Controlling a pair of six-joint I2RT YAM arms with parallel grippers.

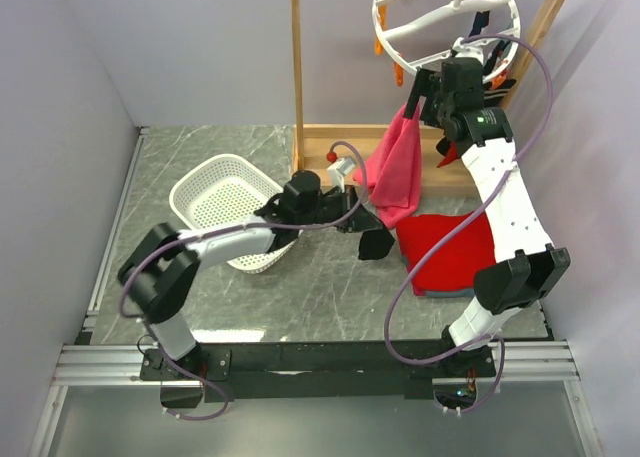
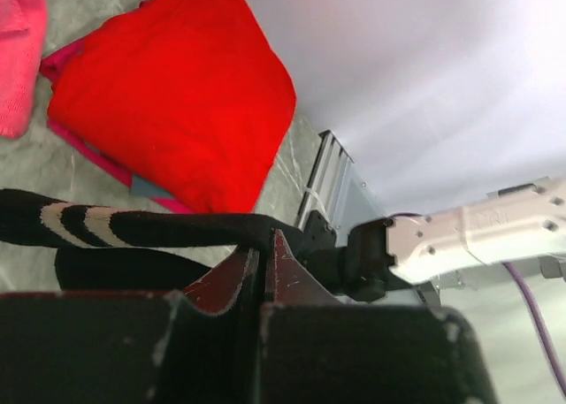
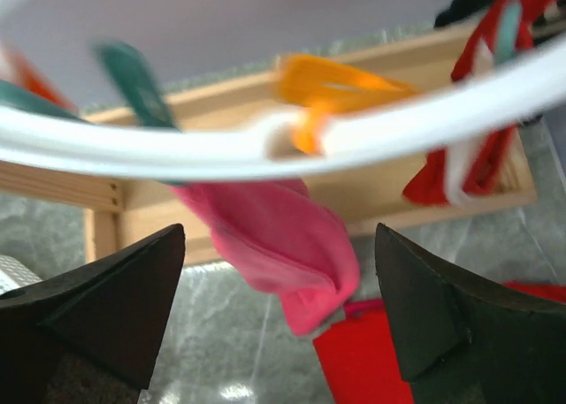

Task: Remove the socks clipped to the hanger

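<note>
The white hanger [image 1: 383,22] hangs from the wooden rack, with orange clips [image 3: 327,86] and teal clips [image 3: 133,77] on its ring [image 3: 177,148]. A sock with red on it [image 3: 482,148] dangles from the ring at the right of the right wrist view. My right gripper [image 1: 425,87] is raised just under the ring, open, with nothing between its fingers [image 3: 133,307]; the pink towel [image 3: 283,236] hangs behind the gap. Well above the table, my left gripper [image 1: 360,224] is shut on a black sock with tan stripes [image 2: 106,227], which droops from its fingertips [image 2: 281,254].
A white basket [image 1: 200,192] stands on the table behind and partly under my left arm. A folded red cloth [image 1: 445,252] lies at the right, under the right arm. The wooden rack base [image 1: 340,137] runs along the back, and the pink towel [image 1: 400,167] hangs down to it.
</note>
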